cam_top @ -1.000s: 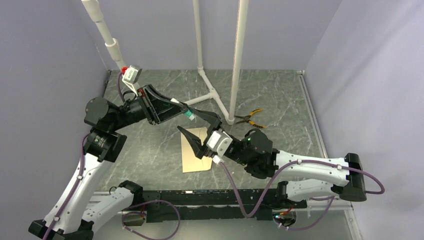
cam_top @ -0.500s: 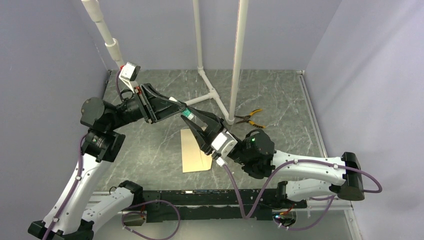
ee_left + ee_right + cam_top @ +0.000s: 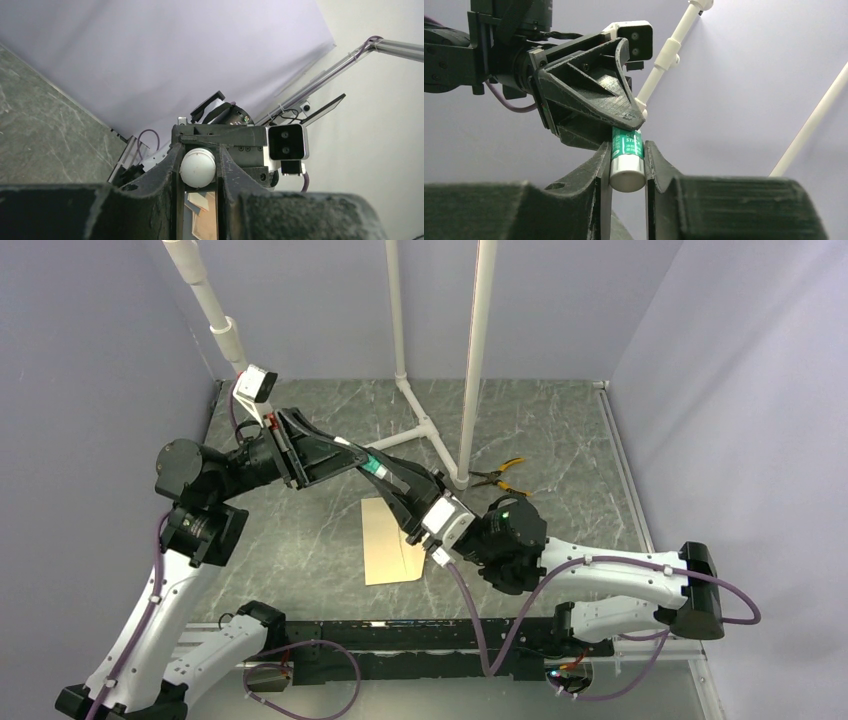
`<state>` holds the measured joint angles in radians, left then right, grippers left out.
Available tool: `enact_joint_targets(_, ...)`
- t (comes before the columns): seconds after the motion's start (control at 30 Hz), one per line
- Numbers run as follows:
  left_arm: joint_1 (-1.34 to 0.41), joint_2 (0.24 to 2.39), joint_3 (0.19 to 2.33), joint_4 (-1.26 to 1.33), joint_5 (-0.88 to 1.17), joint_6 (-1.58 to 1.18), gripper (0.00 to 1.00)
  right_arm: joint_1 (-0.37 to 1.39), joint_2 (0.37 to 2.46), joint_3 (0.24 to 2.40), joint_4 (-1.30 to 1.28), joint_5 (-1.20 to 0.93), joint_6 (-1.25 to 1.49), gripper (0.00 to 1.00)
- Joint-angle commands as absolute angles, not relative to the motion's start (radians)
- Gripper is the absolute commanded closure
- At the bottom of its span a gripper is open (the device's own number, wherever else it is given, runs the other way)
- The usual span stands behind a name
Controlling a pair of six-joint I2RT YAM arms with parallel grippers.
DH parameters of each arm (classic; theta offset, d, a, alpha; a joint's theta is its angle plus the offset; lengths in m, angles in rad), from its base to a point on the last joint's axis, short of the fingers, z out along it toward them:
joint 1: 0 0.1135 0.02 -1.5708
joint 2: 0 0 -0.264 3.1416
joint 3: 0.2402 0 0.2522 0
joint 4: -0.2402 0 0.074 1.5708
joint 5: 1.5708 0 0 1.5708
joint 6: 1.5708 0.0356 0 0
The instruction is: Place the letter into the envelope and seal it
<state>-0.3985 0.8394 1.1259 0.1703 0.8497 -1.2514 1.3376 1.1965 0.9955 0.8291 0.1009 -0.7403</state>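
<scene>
Envelope (image 3: 386, 544): plain tan paper, matte, rectangular, with one faint crease line across it. It lies flat on the tabletop (image 3: 300, 530) at the centre of the top view. Its right edge is hidden under the right arm. The flap's state cannot be read.

Above the envelope, both arms meet on one glue stick (image 3: 626, 149), held off the tabletop. The stick is a small cylinder with a green label band, white print reading "STICK", and a smooth grey-white end.

Left pincer (image 3: 199, 161): pressed onto the stick, rough black printed fingers tight on either side of its round white end.

Right pincer (image 3: 626, 159): pressed onto the opposite end, with both inner finger faces touching the cylinder.

Views:
- Only the right wrist view shows the label text. It also shows the left pincer's ribbed, wedge-shaped fingers ending just above the green band.
- Only the left wrist view shows the stick end-on, as a plain white disc, with a sliver of tan paper in the gap below it.
- Only the top view shows most of the envelope.

Tabletop: dark grey-green, marble-veined. Yellow-handled pliers (image 3: 500, 476) lie right of centre, well apart from the envelope, near the foot of a white pipe frame (image 3: 471, 360).
</scene>
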Motion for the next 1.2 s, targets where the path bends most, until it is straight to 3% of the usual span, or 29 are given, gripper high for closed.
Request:
enact_joint_targets(0.0, -0.407, 0.839, 1.118, 0.232, 0.901, -1.279, 0.98, 1.333, 1.167, 1.039, 0.832, 0.089, -0.679, 0.91)
enact_joint_targets(0.07, -0.407, 0.84, 1.123, 0.208, 0.895, -1.26, 0.91, 1.33, 1.155, 1.042, 0.8, 0.096, -0.662, 0.96)
enact_joint_targets(0.2, -0.407, 0.835, 1.121, 0.187, 0.872, -1.243, 0.38, 1.318, 1.121, 1.038, 0.726, 0.129, -0.616, 1.0)
enact_joint_targets(0.23, -0.407, 0.832, 1.115, 0.188, 0.859, -1.244, 0.29, 1.313, 1.11, 1.033, 0.709, 0.132, -0.598, 1.0)
enact_joint_targets(0.37, -0.407, 0.835, 1.094, 0.222, 0.847, -1.262, 0.15, 1.295, 1.063, 1.002, 0.646, 0.131, -0.521, 1.0)
enact_joint_targets(0.83, -0.404, 0.896, 1.072, 0.282, 0.873, -1.352, 0.08, 1.272, 0.99, 1.029, 0.388, 0.13, -0.452, 1.0)
enact_joint_targets(0.9, -0.403, 0.901, 1.071, 0.27, 0.877, -1.357, 0.14, 1.272, 0.987, 1.028, 0.376, 0.126, -0.45, 1.0)
enact_joint_targets(1.03, -0.402, 0.905, 1.079, 0.258, 0.881, -1.359, 0.35, 1.266, 0.979, 1.031, 0.367, 0.132, -0.44, 1.0)
enact_joint_targets(1.17, -0.402, 0.906, 1.107, 0.217, 0.898, -1.335, 0.46, 1.261, 0.973, 1.03, 0.371, 0.126, -0.436, 1.0)
